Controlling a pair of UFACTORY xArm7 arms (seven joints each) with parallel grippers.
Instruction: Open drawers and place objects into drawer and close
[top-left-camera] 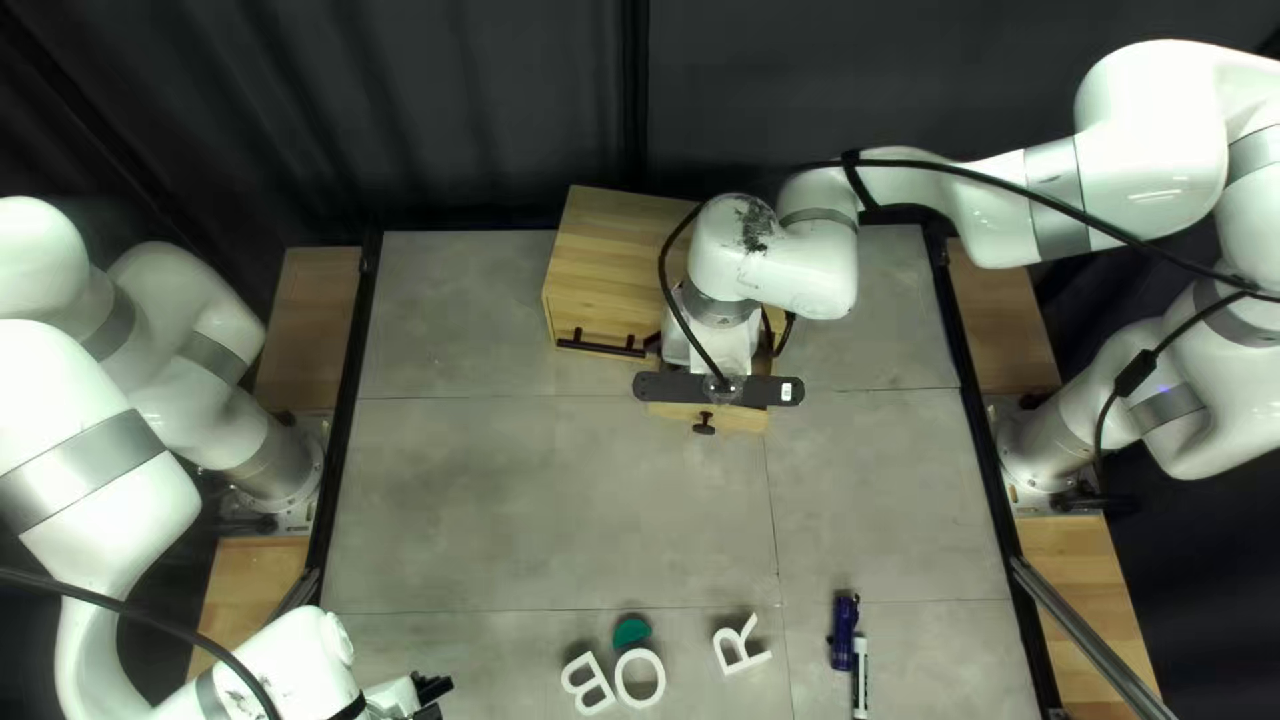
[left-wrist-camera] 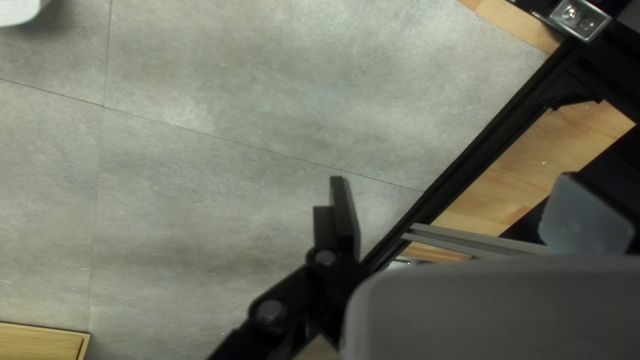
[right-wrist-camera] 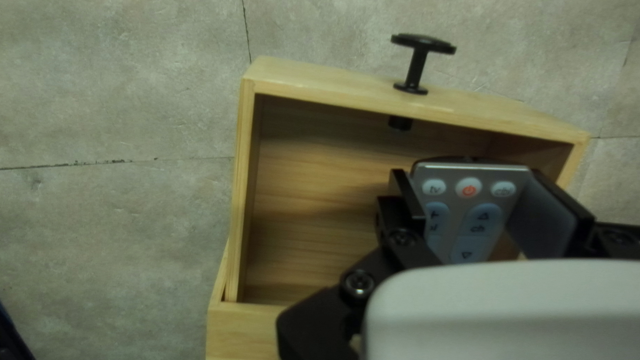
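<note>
Your right gripper (top-left-camera: 736, 354) has the remote (right-wrist-camera: 469, 207) held between both fingers, over the open drawer (right-wrist-camera: 300, 167). Can't tell if the remote's lower end is under the rim. Drawer is out of the wooden cabinet (top-left-camera: 607, 254), knob (right-wrist-camera: 423, 45) toward the table's near edge. Your left gripper (top-left-camera: 438, 698) is spread wide, at the near left of the table. White letters (top-left-camera: 620, 678), green piece (top-left-camera: 632, 631), blue item (top-left-camera: 844, 631) and marker (top-left-camera: 860, 676) near the same edge.

Grey table (top-left-camera: 534, 494): cabinet (top-left-camera: 600, 267), letters (top-left-camera: 747, 663), marker (top-left-camera: 860, 678)
</note>
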